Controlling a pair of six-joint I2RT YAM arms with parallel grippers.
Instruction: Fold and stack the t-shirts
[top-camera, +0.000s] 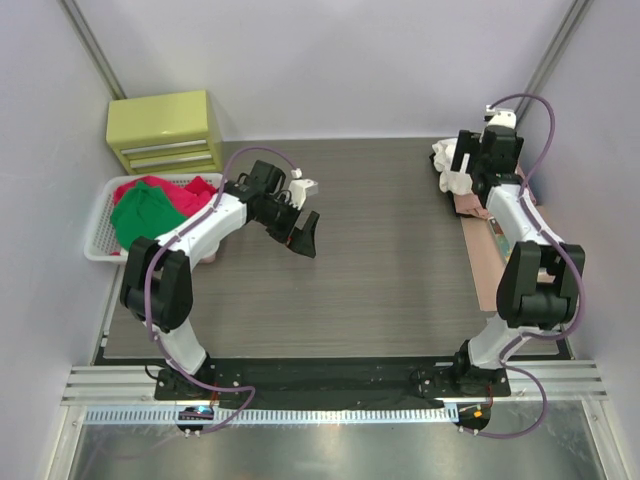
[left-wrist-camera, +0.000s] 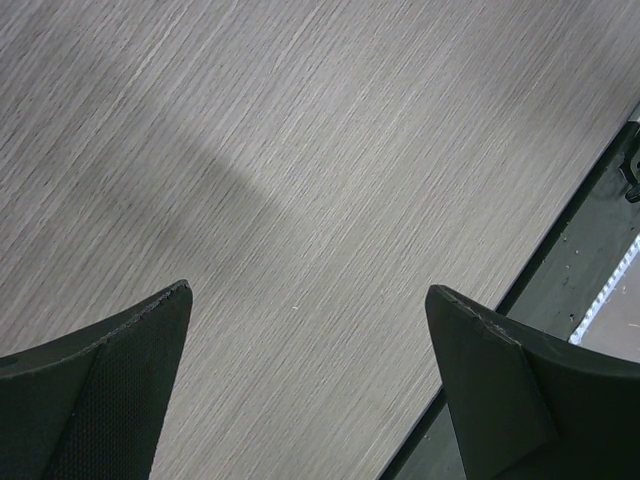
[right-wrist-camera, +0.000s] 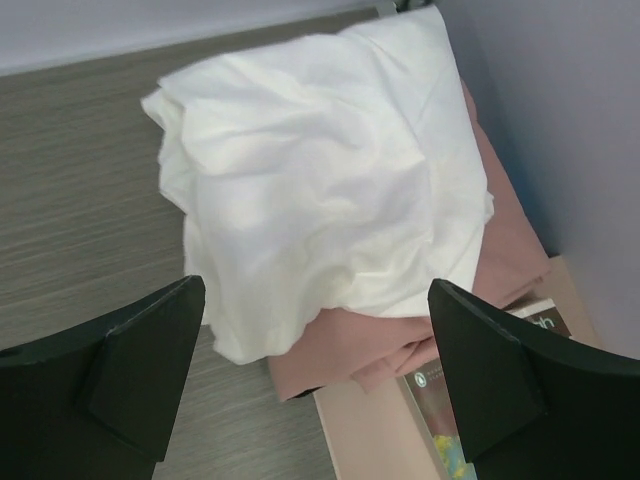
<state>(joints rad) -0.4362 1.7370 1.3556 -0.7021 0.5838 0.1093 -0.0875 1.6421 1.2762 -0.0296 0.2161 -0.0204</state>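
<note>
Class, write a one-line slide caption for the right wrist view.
Open right end effector hovers over a crumpled white t-shirt lying atop a salmon-pink t-shirt.

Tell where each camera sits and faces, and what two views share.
Top external: above and behind, looking down at the table; left arm and right arm show.
Left wrist: faces wood-grain table past the open left claw.
Right wrist: faces white t-shirt on salmon-pink t-shirt past open right claw.
Shared: top view also shows that white t-shirt.
</note>
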